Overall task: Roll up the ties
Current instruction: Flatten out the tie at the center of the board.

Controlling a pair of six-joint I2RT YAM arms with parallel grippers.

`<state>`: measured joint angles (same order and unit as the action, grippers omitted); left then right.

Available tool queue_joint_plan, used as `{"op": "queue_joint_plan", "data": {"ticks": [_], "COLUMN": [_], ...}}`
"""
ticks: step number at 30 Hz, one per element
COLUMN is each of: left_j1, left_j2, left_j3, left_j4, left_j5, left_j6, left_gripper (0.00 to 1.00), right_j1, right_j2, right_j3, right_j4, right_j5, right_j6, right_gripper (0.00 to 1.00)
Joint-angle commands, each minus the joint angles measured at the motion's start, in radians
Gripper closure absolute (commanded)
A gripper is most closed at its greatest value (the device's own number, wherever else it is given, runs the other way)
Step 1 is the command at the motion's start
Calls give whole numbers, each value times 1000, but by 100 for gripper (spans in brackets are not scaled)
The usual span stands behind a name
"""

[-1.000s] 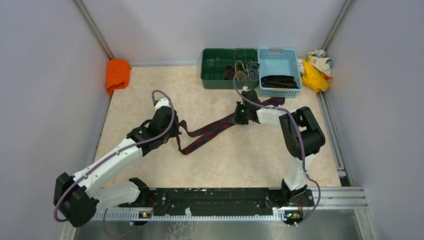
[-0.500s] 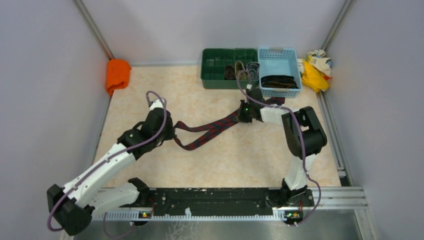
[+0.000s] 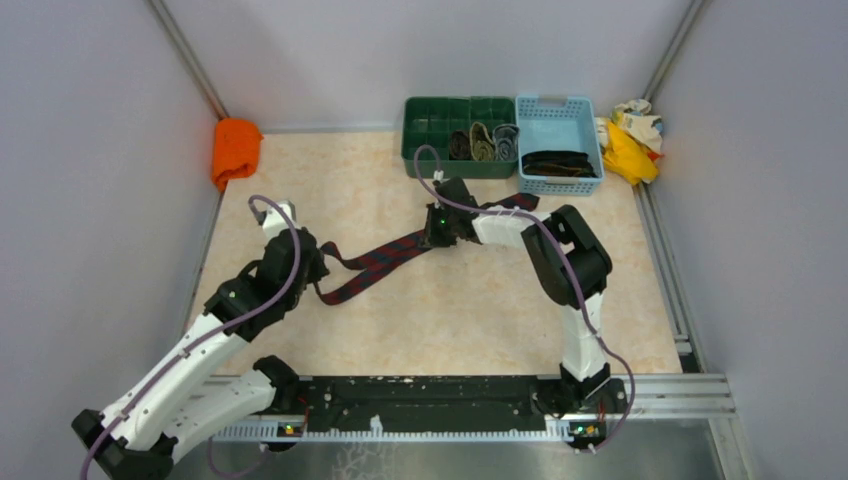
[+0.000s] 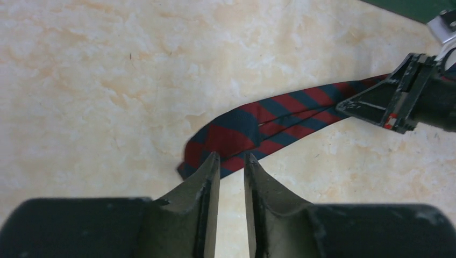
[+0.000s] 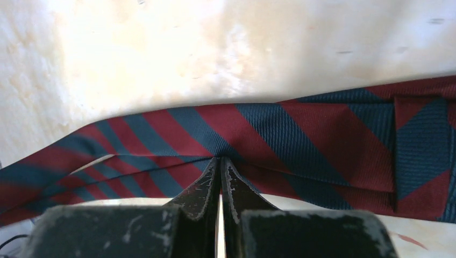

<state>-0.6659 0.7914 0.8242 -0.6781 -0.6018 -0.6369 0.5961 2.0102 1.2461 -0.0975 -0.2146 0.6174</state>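
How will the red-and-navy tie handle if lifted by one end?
Probably floppy: the red-and-navy tie lies folded over itself on the table. Likely thin and light: the right gripper pinches it with jaws nearly touching. Smooth-looking weave might slip from a light pinch.

One left pincer (image 4: 231,159) and one right pincer (image 5: 219,161), with one striped tie (image 5: 301,134) between them. Beyond the right pincer: one green tray (image 3: 425,150) holding three rolled ties (image 3: 482,145), and one blue basket (image 3: 556,101). Beyond the left pincer: one orange cloth (image 3: 236,148).
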Motion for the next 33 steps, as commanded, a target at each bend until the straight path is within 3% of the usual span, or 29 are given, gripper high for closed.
{"op": "queue_joint_plan", "data": {"ticks": [1,5,7,8,12,14,23,33], "left_j1": [-1,0,-1,0,-1,-1,-1,-1], "left_j2": [-35,-45,-52,-56,-37,-4,166,202], "left_j3": [11,8,-2,-11,-46,-69,-39,-74], "left_j4": [-36,-42,-27,-8,86,151,292,358], "left_j5": [-32,-34,-39,-37,14,56,193,220], "left_j6": [-11,-15,-17,-12,5,19,58,78], "left_gripper": [63,49,47,49,91,100,100,100], "right_j1": [48,60,60,59,39,7,-209,-240], "right_j2": [101,45,-22,-52,-143,-167,-140,-17], "right_j3": [-6,14,17,22,52,64,80,236], "right_j4": [-149,-177,-205,-223,-310,-357,-374,-402], "right_j5": [4,7,49,78,226,313,391,408], "right_j6": [-6,-46,-57,-67,-106,-128,-183,-197], "right_gripper": [100,100,100,100,100,100,100,100]}}
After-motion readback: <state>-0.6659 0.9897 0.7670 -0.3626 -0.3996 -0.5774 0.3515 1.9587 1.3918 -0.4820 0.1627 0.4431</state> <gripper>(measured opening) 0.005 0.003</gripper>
